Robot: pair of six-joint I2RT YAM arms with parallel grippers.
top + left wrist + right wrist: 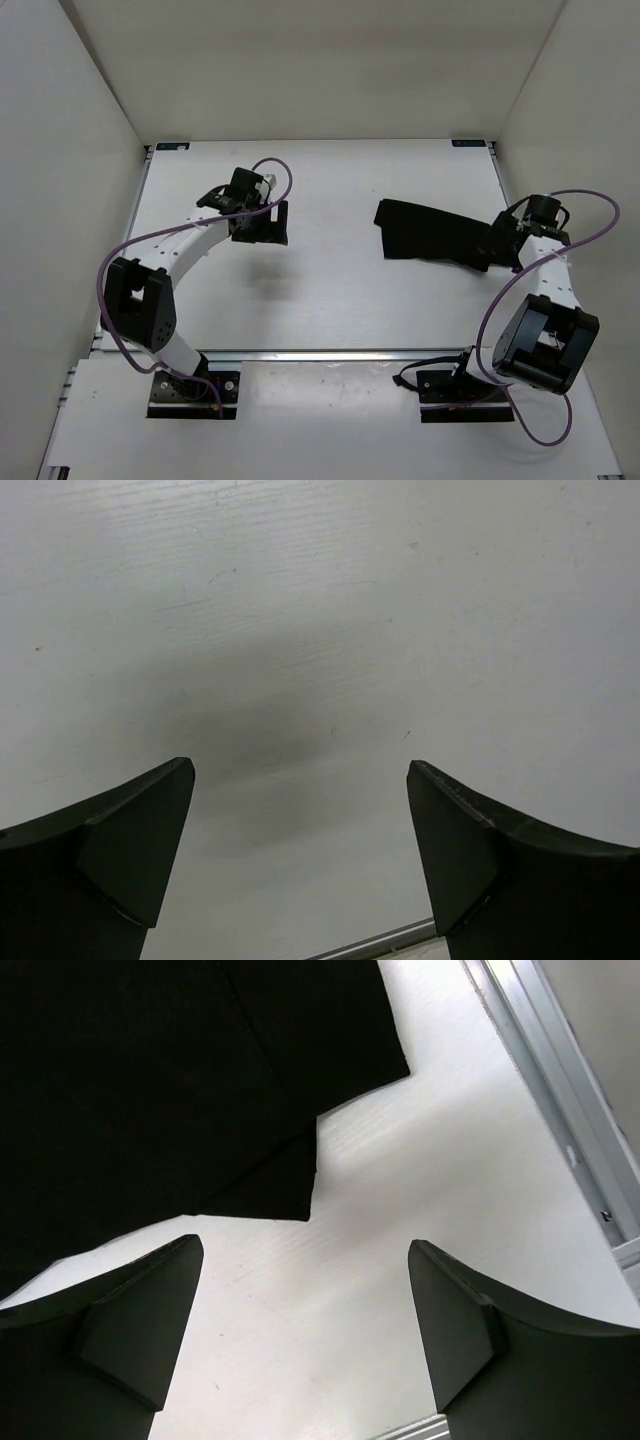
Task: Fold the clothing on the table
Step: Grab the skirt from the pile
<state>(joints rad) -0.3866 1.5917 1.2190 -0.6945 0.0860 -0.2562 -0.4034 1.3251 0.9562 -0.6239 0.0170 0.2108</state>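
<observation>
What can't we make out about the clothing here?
- Top view: right end of the clothing covered by the right gripper.
- Top view: layers and garment type lost in flat black.
- Right wrist: clothing cut off by top and left edges.
- Left wrist: only table shows.

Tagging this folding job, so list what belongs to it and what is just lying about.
Job: clothing, table, left fingers, right fingers.
Lying about: walls, purple cables.
</observation>
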